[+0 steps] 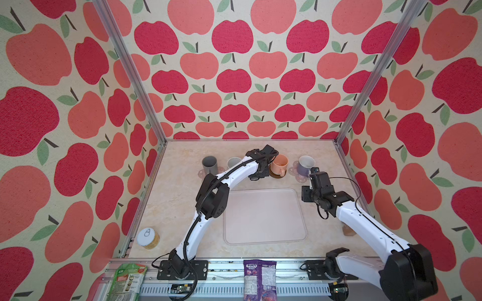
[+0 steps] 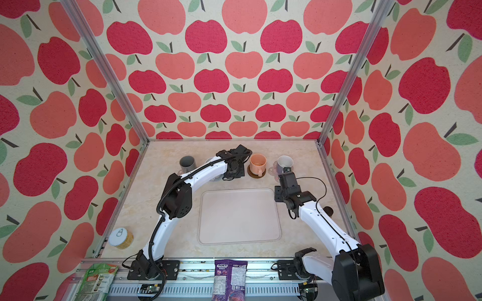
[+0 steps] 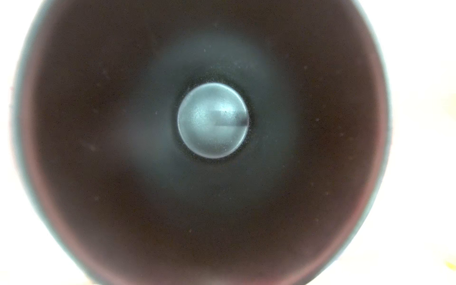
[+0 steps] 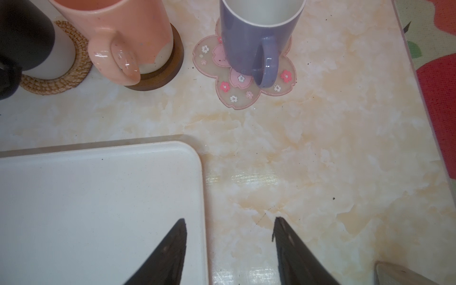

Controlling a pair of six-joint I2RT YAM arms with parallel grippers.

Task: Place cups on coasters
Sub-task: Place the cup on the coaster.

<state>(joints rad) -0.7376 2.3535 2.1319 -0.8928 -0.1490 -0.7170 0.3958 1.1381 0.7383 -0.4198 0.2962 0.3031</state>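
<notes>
The left wrist view looks straight down into the black cup [image 3: 212, 121], and no fingers show there. In the right wrist view this cup [image 4: 27, 37] stands on the woven rattan coaster [image 4: 61, 79]. My left gripper [image 1: 258, 172] sits over it and hides it in both top views. The peach cup [image 4: 118, 29] rests on the dark brown coaster [image 4: 174, 66]. The lavender cup [image 4: 251, 37] is on a pink flower coaster [image 4: 237, 96]. A grey cup [image 1: 210, 164] stands on another flower coaster [image 1: 202, 173], beside the white cup [image 1: 233, 163]. My right gripper [image 4: 229, 222] is open and empty over the tray's corner.
The large pale tray [image 1: 264, 234] lies mid-table between the arms. A tin can [image 1: 148, 238] stands near the front left. A green packet [image 1: 127, 281] and a purple packet [image 1: 259, 278] lie on the front rail. Metal posts and patterned walls close three sides.
</notes>
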